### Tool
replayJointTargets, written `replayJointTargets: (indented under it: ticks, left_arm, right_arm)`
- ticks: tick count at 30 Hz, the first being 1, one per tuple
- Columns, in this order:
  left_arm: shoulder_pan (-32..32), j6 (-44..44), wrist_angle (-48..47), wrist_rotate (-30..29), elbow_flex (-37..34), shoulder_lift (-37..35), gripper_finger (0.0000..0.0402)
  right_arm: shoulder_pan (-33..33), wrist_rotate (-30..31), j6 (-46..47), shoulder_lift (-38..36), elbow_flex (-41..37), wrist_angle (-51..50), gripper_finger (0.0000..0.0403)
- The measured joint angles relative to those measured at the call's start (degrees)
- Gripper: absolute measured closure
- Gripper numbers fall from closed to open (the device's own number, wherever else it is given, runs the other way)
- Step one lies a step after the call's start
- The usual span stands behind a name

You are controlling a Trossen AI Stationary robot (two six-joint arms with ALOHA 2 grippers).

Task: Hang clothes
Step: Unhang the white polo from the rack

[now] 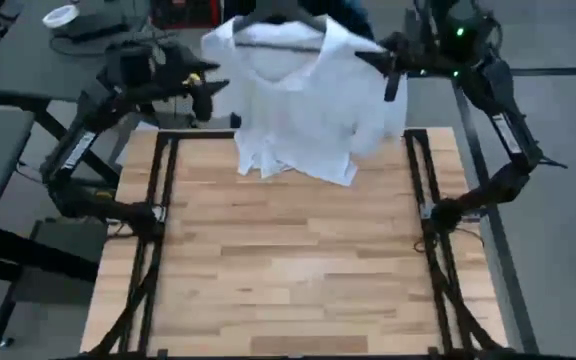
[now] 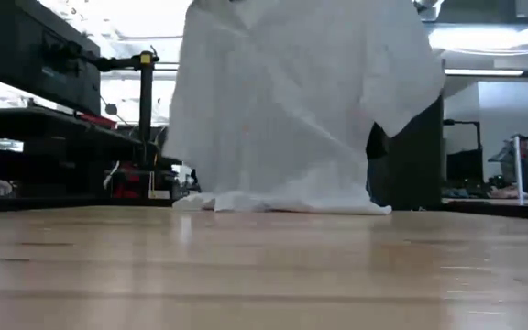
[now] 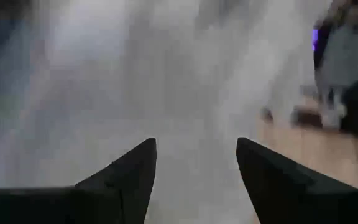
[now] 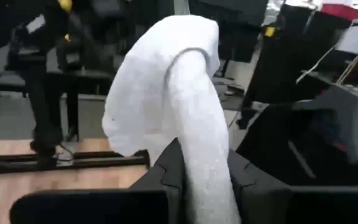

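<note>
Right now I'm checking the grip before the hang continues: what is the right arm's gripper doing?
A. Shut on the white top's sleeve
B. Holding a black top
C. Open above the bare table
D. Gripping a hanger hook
A: in the right wrist view the right gripper is shut with the white top pinched between its fingers.

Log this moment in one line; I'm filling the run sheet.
white top: on hanger, hem touching table | right gripper: shut on sleeve | left gripper: open

The wooden table (image 1: 298, 280) bears only the white top's (image 1: 303, 110) hem.
</note>
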Motion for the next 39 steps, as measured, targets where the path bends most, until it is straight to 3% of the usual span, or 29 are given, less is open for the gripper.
replayJointTargets:
  ticks: [5,13,17,21,27,32,39]
  left_arm:
    - [-6.6,11.5,3.0,-12.8,1.9,0.1,0.0196]
    - [-7.4,17.9,1.5,-19.9,1.9,4.1,0.0196]
    - [-7.7,20.5,3.8,-27.4,1.8,6.2,0.0197]
    - [-8.5,20.3,8.9,-27.8,1.8,6.5,0.022]
    - [-8.7,17.8,6.3,-28.4,1.8,6.3,0.035]
    - [-8.8,17.0,3.2,-32.0,1.7,5.9,0.035]
    - [-8.8,14.7,4.3,-35.2,1.7,5.2,0.035]
  right_arm:
    - [5.5,6.3,0.0,1.6,0.0,0.1,0.0373]
    - [11.6,8.4,1.2,4.3,0.0,3.1,0.0373]
    - [12.9,8.4,3.0,4.6,0.0,3.1,0.0373]
    - [13.7,8.5,7.2,5.2,0.0,0.4,0.0364]
    - [14.5,8.6,8.3,5.5,0.1,-5.9,0.0292]
    - [14.0,13.1,8.3,5.5,0.1,-11.0,0.0258]
    - [13.4,15.3,9.6,5.9,0.1,-16.0,0.0253]
